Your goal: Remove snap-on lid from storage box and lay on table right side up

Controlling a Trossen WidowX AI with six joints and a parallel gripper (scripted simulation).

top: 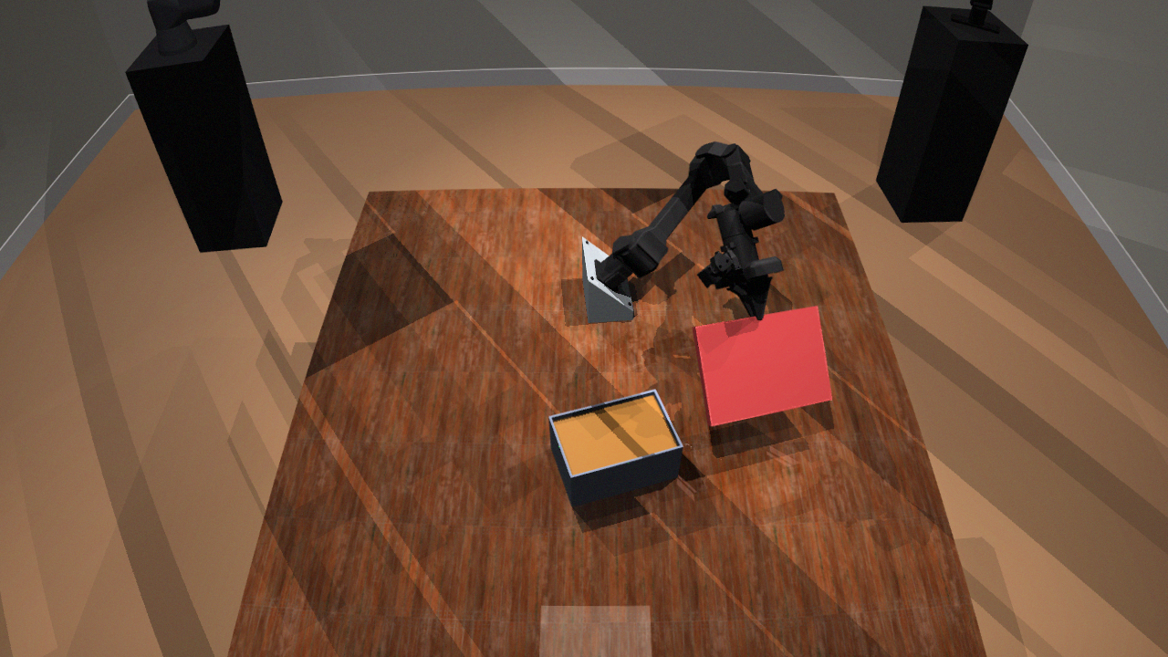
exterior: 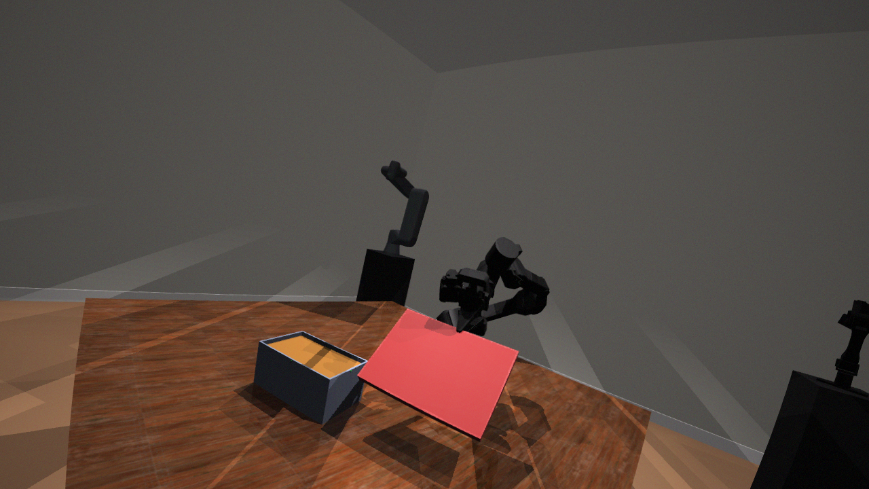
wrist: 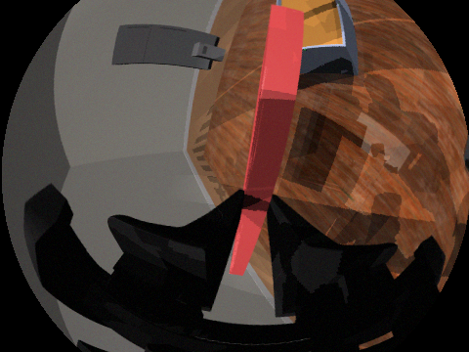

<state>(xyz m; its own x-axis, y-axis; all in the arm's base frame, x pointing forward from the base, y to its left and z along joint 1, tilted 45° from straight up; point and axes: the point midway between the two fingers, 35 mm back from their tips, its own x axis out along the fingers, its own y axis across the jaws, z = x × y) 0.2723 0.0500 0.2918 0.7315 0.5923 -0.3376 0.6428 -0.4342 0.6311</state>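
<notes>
The red lid (top: 763,367) (exterior: 440,373) (wrist: 274,132) is off the box and held in the air above the table (top: 424,490) (exterior: 151,425), to the right of the box in the top and exterior views. It slopes down away from the arm, with its smooth face up. My gripper (top: 759,315) (exterior: 459,329) (wrist: 256,198) is shut on the lid's edge on the arm's side. The storage box (top: 624,476) (exterior: 291,389) (wrist: 327,64) stands upright and uncovered on the table, orange inside. In the exterior view the lid's left corner overlaps the box's right corner.
The arm's grey base bracket (top: 608,306) stands on the table behind the box. A pale square patch (top: 594,633) lies at the table's front edge in the top view. Two black pedestals (top: 208,155) (top: 947,122) with other arms stand beyond the table.
</notes>
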